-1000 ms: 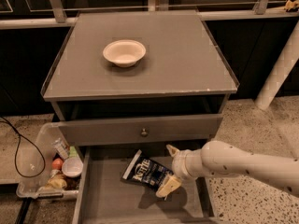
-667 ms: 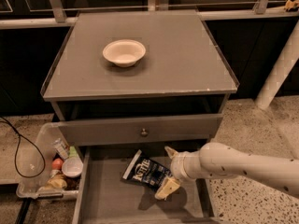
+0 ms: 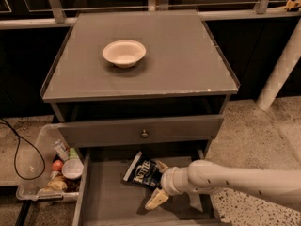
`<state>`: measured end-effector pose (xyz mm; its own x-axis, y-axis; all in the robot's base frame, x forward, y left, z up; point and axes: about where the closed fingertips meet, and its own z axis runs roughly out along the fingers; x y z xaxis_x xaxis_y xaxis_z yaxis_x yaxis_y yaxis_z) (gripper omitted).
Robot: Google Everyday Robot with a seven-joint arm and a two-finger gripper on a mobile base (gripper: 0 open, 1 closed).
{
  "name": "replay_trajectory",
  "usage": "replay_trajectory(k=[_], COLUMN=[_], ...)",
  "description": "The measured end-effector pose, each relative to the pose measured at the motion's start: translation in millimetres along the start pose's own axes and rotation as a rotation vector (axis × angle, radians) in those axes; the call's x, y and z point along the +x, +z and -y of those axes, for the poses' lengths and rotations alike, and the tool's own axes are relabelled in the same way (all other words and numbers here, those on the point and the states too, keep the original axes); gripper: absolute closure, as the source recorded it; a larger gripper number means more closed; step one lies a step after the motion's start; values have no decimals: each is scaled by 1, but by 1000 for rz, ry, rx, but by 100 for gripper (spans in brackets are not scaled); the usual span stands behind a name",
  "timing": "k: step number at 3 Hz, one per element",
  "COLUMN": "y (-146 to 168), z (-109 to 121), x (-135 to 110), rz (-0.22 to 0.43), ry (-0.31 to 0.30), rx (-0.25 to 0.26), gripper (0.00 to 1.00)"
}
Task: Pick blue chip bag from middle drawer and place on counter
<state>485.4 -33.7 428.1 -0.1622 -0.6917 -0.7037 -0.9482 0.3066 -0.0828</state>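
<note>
Under the counter [image 3: 178,65], the middle drawer [image 3: 108,201] is pulled out, and the gripper [image 3: 159,182] moves down with fingers [image 3: 156,200] wide apart beside the blue chip bag [image 3: 141,171], ready to grab it.

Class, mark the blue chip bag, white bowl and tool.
blue chip bag [image 3: 142,170]: camera view, on its lettering.
white bowl [image 3: 123,53]: camera view, inner floor.
tool [image 3: 154,184]: camera view, midway between fingertips, inside drawer [image 3: 106,199].

Claw [image 3: 159,183] beside chip bag [image 3: 140,170] in drawer [image 3: 110,202]

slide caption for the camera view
Hand in the middle drawer at the blue chip bag; white bowl on the counter.
</note>
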Motion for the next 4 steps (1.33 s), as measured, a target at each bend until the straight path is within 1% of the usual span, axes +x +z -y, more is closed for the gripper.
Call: replay_trajectory(k=[1, 2, 4], y=[43, 47, 47], z=[-12, -14, -14], x=[26, 29, 29], rz=[-9, -7, -7], ry=[1, 8, 8], rx=[-1, -1, -1], gripper=[0, 19, 65])
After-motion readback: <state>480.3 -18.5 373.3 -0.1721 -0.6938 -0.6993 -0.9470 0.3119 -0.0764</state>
